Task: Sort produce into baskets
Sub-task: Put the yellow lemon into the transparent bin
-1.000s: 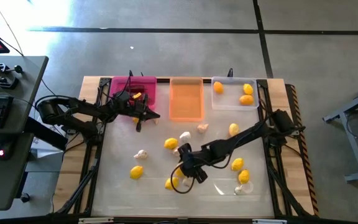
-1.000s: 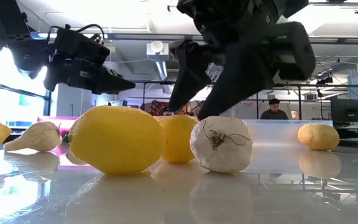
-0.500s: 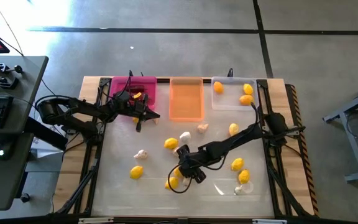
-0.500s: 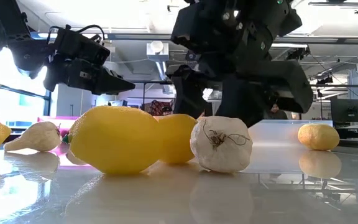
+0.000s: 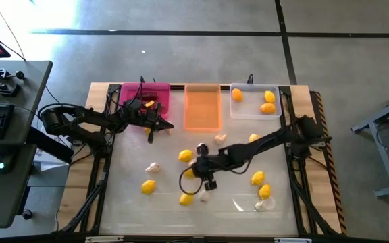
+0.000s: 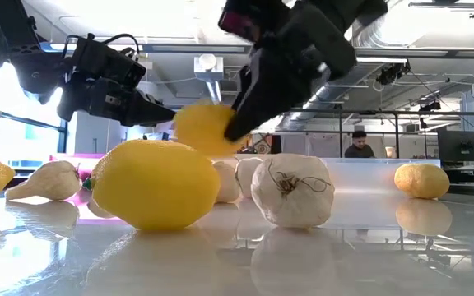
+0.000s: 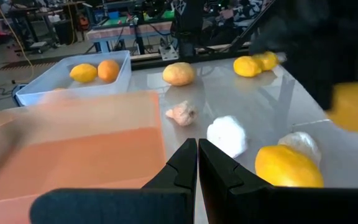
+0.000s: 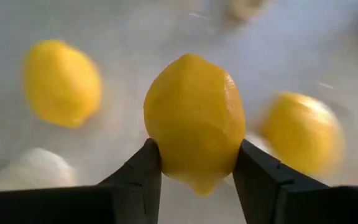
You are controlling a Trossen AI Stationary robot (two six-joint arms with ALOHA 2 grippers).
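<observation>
Right wrist view: right pincer (image 8: 194, 165) is clamped on a lemon (image 8: 194, 121), one finger on each flank, the fruit's pointed tip hanging down between them. Low view shows it clear of the counter (image 6: 369, 247), above the big lemon (image 6: 155, 183) and the garlic bulb (image 6: 291, 189) in front. High view puts the pincer mid-counter, on the near side of the three trays.

Clear tray (image 5: 248, 108) already holds lemons, so my read is the held one belongs there — far right of the tray row. To do this well: keep height until past the loose lemons and garlic, carry it straight over that tray's rim, lower it inside before letting go. The grip sits around the belly, looks centred — fine, but round fruit can roll out, so no fast swings.

Left pincer (image 7: 197, 163) is closed and empty, parked beside the pink tray (image 5: 137, 94), with the orange tray (image 7: 73, 140) ahead of it. Keep the carry path away from it.
</observation>
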